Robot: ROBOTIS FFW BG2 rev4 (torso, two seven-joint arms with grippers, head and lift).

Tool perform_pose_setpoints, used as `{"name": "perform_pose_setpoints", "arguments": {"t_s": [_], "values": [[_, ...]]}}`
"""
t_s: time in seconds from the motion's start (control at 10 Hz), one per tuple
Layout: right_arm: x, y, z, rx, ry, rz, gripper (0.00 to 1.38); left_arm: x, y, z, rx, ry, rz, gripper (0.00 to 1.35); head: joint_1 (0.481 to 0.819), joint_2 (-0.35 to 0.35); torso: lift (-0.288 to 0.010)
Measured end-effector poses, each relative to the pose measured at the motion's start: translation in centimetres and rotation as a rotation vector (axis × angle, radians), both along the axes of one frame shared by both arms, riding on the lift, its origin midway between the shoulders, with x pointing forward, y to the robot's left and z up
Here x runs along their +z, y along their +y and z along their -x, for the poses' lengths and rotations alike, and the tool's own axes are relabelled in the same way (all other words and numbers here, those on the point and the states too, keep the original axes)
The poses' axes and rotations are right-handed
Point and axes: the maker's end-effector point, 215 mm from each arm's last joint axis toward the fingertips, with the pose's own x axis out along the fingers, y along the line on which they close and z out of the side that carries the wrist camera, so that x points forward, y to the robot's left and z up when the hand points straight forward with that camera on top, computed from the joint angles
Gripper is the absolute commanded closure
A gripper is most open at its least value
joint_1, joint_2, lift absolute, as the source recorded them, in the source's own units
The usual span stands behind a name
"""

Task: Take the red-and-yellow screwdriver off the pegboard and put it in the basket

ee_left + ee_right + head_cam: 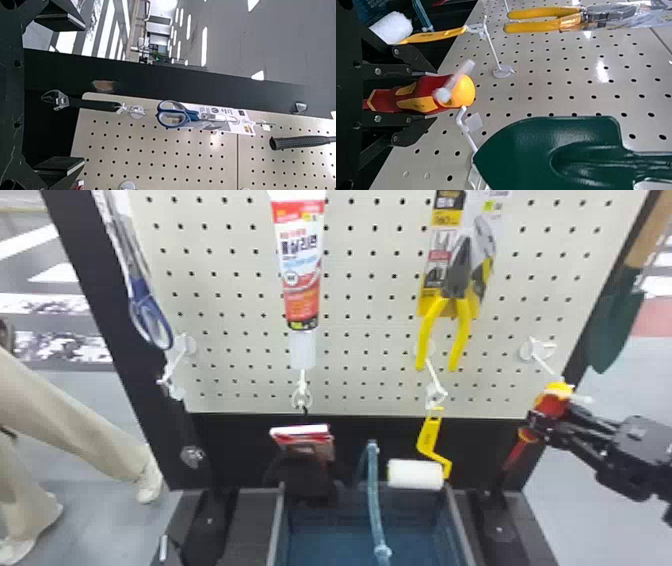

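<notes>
Right End Effector [550, 415] Gripping Screwdriver [551, 406] at Pegboard [370, 357]

The pegboard is the largest component, a cream perforated panel in a black frame. The basket [458, 530], dark-walled with a blue interior, is located below its lower edge.

The right end effector is positioned at the panel's lower right. Its two fingers are closed to handle width, one on each side of the screwdriver's handle. The left end effector [84, 94] has its fingers wide apart with nothing between them; an adjustable wrench [59, 101] and blue-handled scissors [174, 114] are mounted on the board side ahead of it.

The green trowel [534, 146] is at the right border, blade tip down. The silicone tube [302, 280] hangs left of the yellow-handled pliers [462, 315]. The paint roller [415, 474] hangs beneath the pliers, at the basket's rear.

The screwdriver is outside the basket, above and to the right of it. Its yellow cap is uppermost, its shaft slants downward, and the white hook [544, 364] meets the cap end.
</notes>
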Motion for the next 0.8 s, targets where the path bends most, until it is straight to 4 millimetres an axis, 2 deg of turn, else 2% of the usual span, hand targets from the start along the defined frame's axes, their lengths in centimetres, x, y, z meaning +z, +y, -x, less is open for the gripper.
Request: {"name": "perform_pose_setpoints", "arguments": {"t_s": [0.6, 0.8], "values": [[1.5, 0.4, 2.8, -0.044, -0.017, -0.018, 1.27, 0.0, -0.1, 0.0, -0.002, 0.0, -0.001, 0.11, 0.549, 0.0, -0.1], [0.3, 0.5, 3.9, -0.107, 0.013, -0.103, 1.27, -0.2, -0.2, -0.1, -0.003, 0.003, 0.0, 0.11, 0.549, 0.0, -0.1]]}}
